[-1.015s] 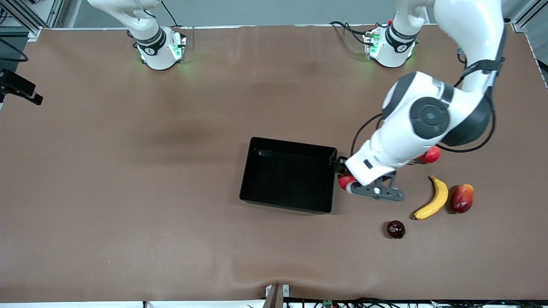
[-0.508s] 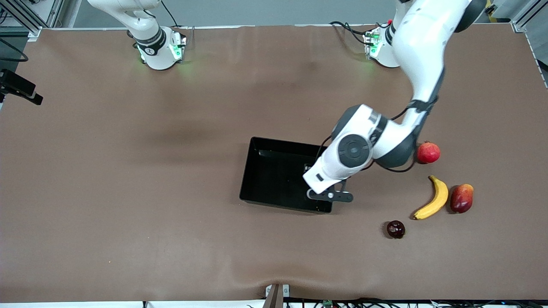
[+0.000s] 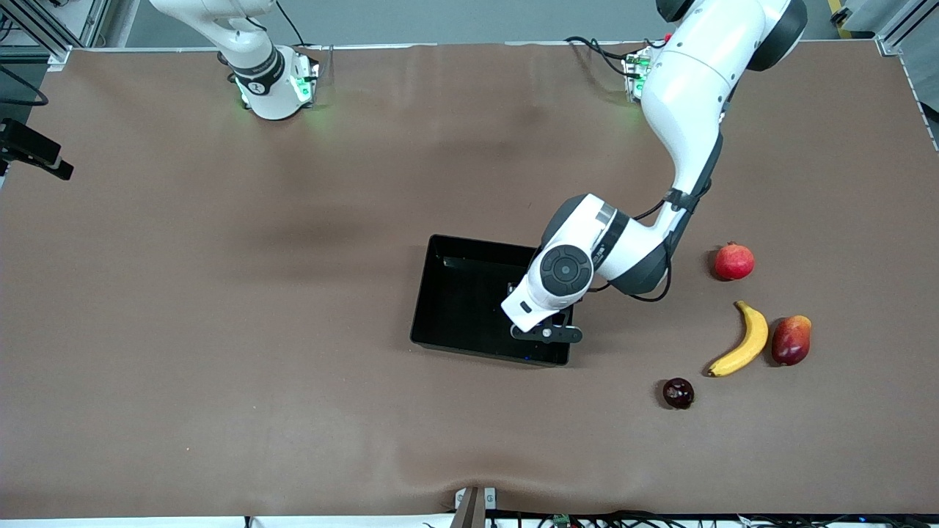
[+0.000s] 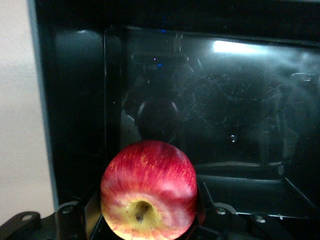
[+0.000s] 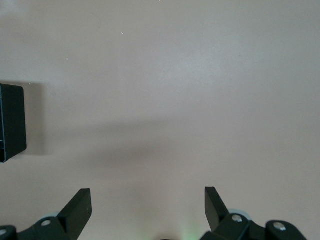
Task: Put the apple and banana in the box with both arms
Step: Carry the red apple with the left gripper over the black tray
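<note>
The left pincer (image 3: 541,323) is seen over the box (image 3: 455,308), above the part of its floor lying toward the left arm's end of the surface and close to the wall nearest the front camera. The apple (image 4: 148,190) is gripped between its fingers, which are closed partway onto the fruit's sides; the yellowish stem dimple is turned toward the left wrist camera, and the glossy black floor and one low wall of the box are seen past it. In the front view the apple is hidden under the arm's wrist. The right pincer (image 5: 148,202) is held up in the air over bare brown surface (image 3: 220,308), with its fingers spread wide and nothing between them; a corner of the box is caught at the edge of the right wrist view, and the right arm waits. The banana (image 3: 741,341) is left lying on the surface, well apart from the box toward the left arm's end. A mango (image 3: 791,339) is found just beside it, a pomegranate (image 3: 734,261) farther from the front camera, and a dark maroon fruit (image 3: 678,393) nearer to it. Most of the box floor toward the right arm's end is uncovered, and open surface is left between the box and the fruits.
</note>
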Tool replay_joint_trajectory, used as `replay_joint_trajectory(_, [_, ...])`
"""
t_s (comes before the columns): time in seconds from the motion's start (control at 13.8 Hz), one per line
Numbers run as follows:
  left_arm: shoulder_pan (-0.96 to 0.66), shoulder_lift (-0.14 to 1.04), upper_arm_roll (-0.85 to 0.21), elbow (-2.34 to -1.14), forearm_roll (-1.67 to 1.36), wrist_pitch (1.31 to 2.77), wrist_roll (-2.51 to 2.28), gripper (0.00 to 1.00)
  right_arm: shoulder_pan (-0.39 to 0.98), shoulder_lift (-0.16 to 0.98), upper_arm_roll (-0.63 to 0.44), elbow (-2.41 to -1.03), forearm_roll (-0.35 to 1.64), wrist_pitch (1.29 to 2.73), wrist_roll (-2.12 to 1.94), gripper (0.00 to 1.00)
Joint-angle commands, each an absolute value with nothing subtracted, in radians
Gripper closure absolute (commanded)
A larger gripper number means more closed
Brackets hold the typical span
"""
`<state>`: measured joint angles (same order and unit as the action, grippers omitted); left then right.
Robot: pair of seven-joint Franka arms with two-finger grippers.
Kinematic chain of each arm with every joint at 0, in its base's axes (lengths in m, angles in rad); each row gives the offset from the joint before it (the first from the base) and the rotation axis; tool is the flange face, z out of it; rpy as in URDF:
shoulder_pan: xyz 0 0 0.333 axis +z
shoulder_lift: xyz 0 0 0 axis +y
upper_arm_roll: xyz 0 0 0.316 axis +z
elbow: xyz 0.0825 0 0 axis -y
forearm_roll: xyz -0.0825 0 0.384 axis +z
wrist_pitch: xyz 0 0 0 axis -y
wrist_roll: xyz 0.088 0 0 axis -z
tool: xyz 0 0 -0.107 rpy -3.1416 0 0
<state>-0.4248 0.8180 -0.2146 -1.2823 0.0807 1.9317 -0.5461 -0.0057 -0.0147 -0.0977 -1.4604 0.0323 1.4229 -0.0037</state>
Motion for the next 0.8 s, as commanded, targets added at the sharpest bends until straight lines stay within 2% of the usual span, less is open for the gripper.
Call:
replay_joint_trajectory(0.0, [-0.453, 0.837, -0.207, -1.262, 0.097, 1.93, -0.603, 1.0, -0.015, -0.015, -0.091, -1.45, 0.028, 1.42, 0.002, 0.0])
replay_joint_trajectory(0.22, [-0.456, 0.868, -0.207, -1.262, 0.097, 1.983, -0.604, 1.0, -0.014, -0.015, -0.091, -1.45, 0.028, 1.42, 0.002, 0.0])
replay_joint_trajectory(0.36, [-0.463, 0.88, -0.207, -1.262, 0.098, 2.0, -0.614, 0.91, -0.015, -0.015, -0.091, -1.45, 0.028, 1.42, 0.002, 0.0])
replay_joint_trajectory(0.44, [-0.463, 0.879, -0.207, -1.262, 0.1, 2.002, -0.626, 0.71, -0.015, -0.015, -0.091, -1.45, 0.028, 1.42, 0.002, 0.0])
replay_joint_trajectory(0.51, [-0.462, 0.879, -0.207, -1.262, 0.1, 2.002, -0.638, 0.39, -0.015, -0.014, -0.091, -1.45, 0.028, 1.42, 0.002, 0.0])
replay_joint_trajectory(0.58, [-0.463, 0.876, -0.207, -1.262, 0.101, 2.002, -0.638, 0.0, -0.015, -0.015, -0.091, -1.45, 0.028, 1.42, 0.002, 0.0])
replay_joint_trajectory(0.73, [-0.463, 0.865, -0.204, -1.258, 0.1, 2.002, -0.64, 0.0, -0.015, -0.014, -0.091, -1.45, 0.028, 1.42, 0.002, 0.0])
